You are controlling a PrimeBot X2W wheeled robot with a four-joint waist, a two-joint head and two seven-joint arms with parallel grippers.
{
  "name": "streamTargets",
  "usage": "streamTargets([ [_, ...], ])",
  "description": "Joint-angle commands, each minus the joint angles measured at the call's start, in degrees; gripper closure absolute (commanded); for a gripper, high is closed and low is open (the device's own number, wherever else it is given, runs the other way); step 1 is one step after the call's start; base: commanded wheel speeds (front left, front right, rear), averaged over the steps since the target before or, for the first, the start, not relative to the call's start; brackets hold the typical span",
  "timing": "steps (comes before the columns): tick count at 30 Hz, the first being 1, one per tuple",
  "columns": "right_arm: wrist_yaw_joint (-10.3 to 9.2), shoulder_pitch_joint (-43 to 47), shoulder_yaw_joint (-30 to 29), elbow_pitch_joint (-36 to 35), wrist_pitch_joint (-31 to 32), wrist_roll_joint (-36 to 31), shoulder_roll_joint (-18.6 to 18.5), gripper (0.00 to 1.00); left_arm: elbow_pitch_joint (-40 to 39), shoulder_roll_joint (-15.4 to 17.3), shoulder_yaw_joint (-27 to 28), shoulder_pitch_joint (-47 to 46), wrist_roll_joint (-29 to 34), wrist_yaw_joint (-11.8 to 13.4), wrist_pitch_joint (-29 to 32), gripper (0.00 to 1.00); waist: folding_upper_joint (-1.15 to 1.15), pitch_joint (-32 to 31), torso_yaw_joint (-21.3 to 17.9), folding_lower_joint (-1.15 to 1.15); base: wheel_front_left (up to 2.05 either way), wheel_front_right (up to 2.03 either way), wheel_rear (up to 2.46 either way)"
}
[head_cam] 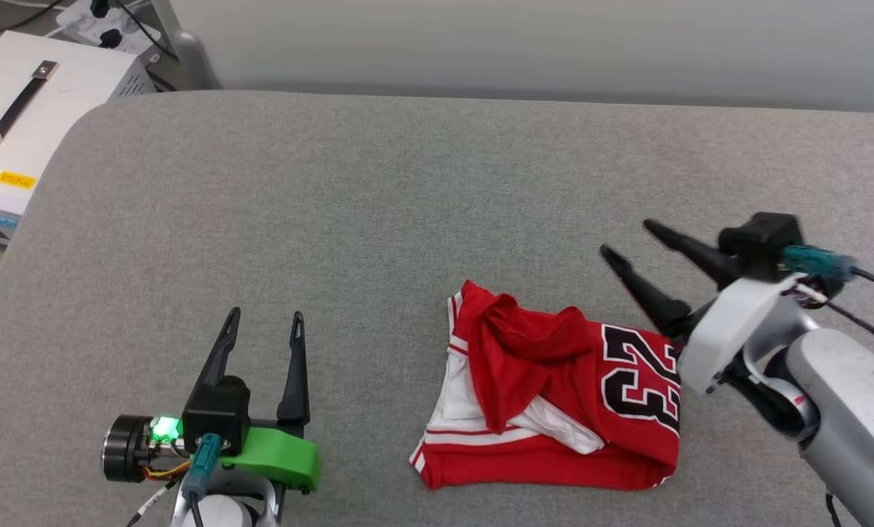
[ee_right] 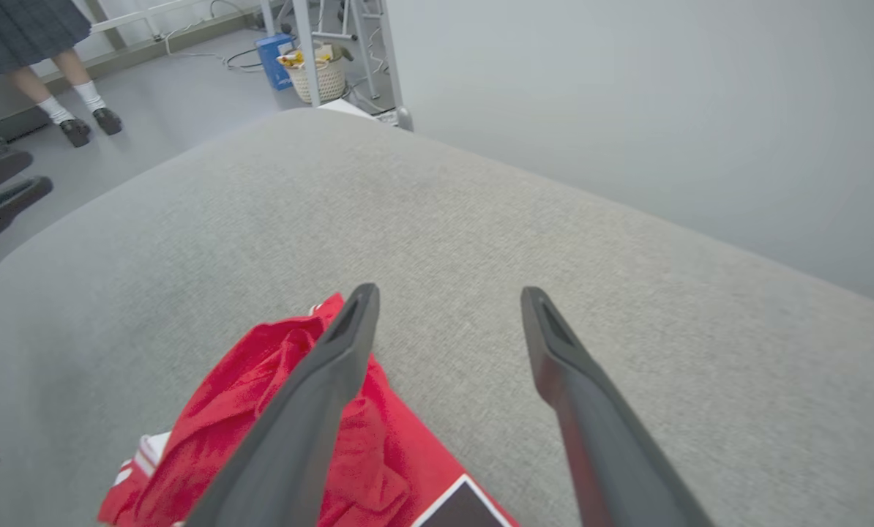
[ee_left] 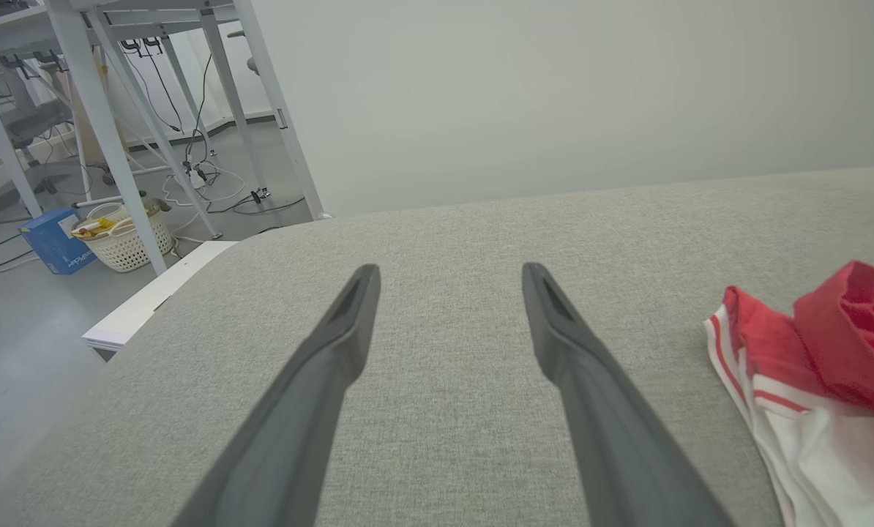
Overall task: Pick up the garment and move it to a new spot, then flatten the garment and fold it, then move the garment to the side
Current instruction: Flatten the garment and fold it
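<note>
Garment (head_cam: 554,366): number 23, black digits, white outline (lying sideways).

The red shirt (head_cam: 554,366) has white panels, striped trim and a black 23; it lies crumpled and half-folded near the table's (head_cam: 378,219) front edge, right of middle.

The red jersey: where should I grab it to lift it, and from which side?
Probably the raised red fold at the far-left end of the jersey: it stands up off the grey table, so fingers can straddle it. Come from above with the open right gripper, the nearer one.
</note>
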Motion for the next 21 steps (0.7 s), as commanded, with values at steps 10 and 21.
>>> streamTargets([
  [10, -0.05, 13.40, -28.70, -1.25, -13.13, -24.78, 7.79, 0.00, 0.22, 0.34, 0.36, 2.19, 0.24, -0.02, -0.33, 0.00, 0.00, -3.61, -3.01, 0.00, 0.00, 0.00, 0.00],
  [21, -0.05, 29.06, -44.18, -15.73, -13.57, -38.32, 22.06, 0.00, -0.64, 0.38, 0.99, 4.56, -0.21, -0.05, -0.33, 0.00, 0.00, -6.04, -3.17, 0.00, 0.00, 0.00, 0.00],
])
